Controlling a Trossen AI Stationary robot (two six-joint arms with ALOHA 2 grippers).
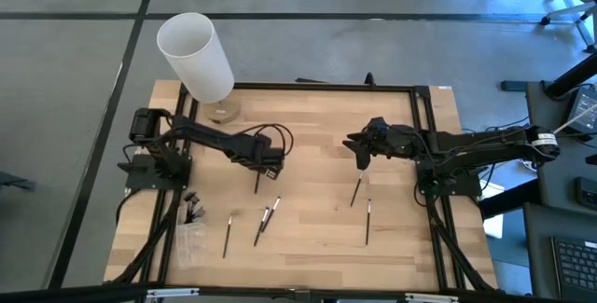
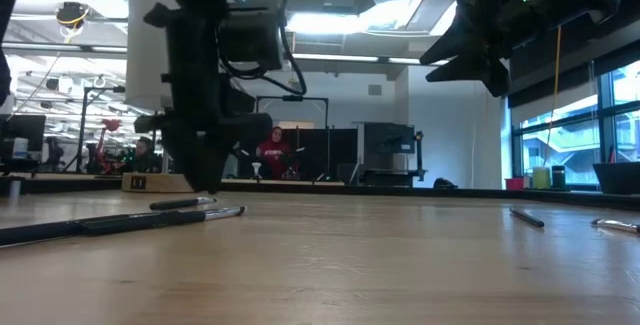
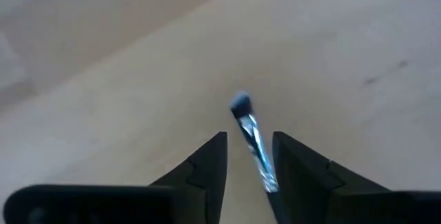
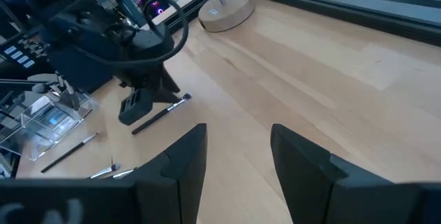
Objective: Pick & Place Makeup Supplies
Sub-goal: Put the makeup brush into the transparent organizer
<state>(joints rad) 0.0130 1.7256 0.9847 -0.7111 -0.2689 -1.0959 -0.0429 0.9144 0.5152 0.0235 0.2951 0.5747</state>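
Observation:
Several thin dark makeup brushes lie flat on the wooden table (image 1: 317,126). One brush (image 3: 251,138) lies between the fingers of my left gripper (image 3: 251,163), its bristle tip (image 3: 240,103) pointing away from them. That gripper (image 1: 264,165) points down, open, with one finger on each side of the brush (image 4: 162,112), low over the table's left half. Whether a finger touches the brush cannot be told. My right gripper (image 1: 360,158) hangs open above the table's right half, over another brush (image 1: 355,189). More brushes (image 1: 264,224) (image 1: 227,235) (image 1: 367,221) lie nearer the front edge.
A tall white cylinder (image 1: 196,56) leans over a round wooden base (image 1: 221,110) at the far left corner. A clear organizer (image 1: 191,219) with brushes in it stands at the front left. A black frame (image 1: 326,86) borders the table. People sit in the room behind (image 2: 272,150).

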